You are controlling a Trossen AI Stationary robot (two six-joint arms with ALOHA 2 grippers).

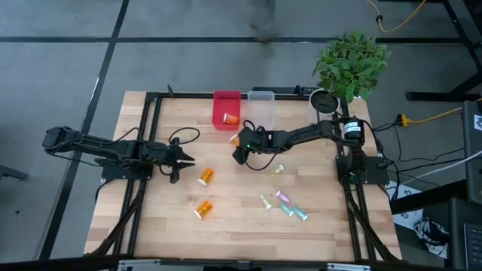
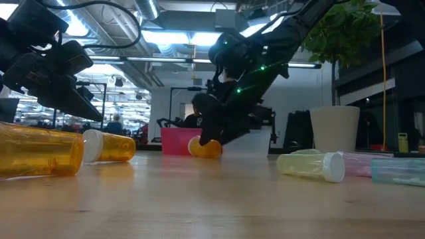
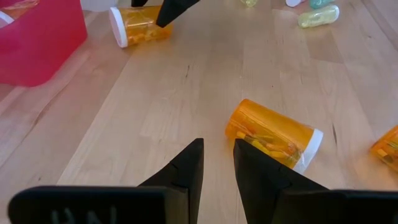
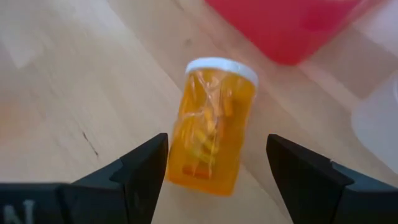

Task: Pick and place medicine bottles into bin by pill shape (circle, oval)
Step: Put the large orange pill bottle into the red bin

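An orange bottle with a white cap (image 4: pixel 211 130) lies on its side on the wooden table, just short of the red bin (image 1: pixel 227 109); it also shows in the low view (image 2: pixel 206 147). My right gripper (image 1: pixel 239 153) is open, low over it, one finger on either side; I cannot tell whether they touch it. My left gripper (image 1: pixel 183 159) hovers at the table's left, open by a narrow gap and empty. Two more orange bottles (image 1: pixel 205 177) (image 1: pixel 203 209) lie on their sides right of it. One orange bottle (image 1: pixel 231 118) lies in the red bin. Pale vials (image 1: pixel 282 202) lie at centre right.
A clear bin (image 1: pixel 260 105) stands right of the red bin at the far edge. A potted plant (image 1: pixel 350 64) stands at the far right corner. A yellow vial (image 1: pixel 277 171) lies apart from the other vials. Bare wood lies along the near edge.
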